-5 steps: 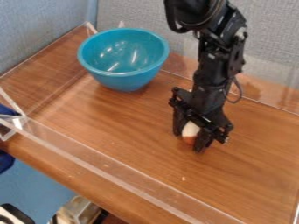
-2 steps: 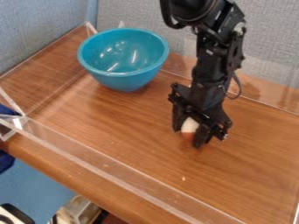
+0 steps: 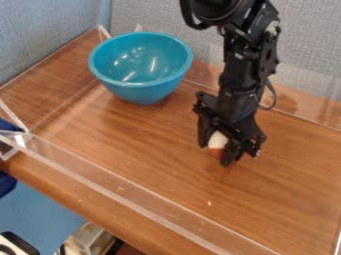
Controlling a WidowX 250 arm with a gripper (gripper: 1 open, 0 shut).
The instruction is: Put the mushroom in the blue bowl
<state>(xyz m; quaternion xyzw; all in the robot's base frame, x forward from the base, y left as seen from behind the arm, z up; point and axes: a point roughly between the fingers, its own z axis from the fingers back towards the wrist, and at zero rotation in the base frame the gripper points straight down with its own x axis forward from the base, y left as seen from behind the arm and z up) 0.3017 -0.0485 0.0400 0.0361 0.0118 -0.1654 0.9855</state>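
The mushroom (image 3: 216, 141) shows as a small cream and orange-brown shape between the black fingers of my gripper (image 3: 221, 145), low over the wooden table right of centre. The gripper points straight down and is shut on the mushroom; most of the toy is hidden by the fingers. The blue bowl (image 3: 139, 66) stands upright and empty at the back left of the table, well apart from the gripper.
A clear plastic wall (image 3: 120, 189) runs along the front and left edges of the wooden table (image 3: 120, 129). A grey-blue partition stands behind the bowl. Bare wood lies between the bowl and the gripper.
The gripper with the mushroom sits a touch higher in the picture than before; otherwise nothing has visibly moved.
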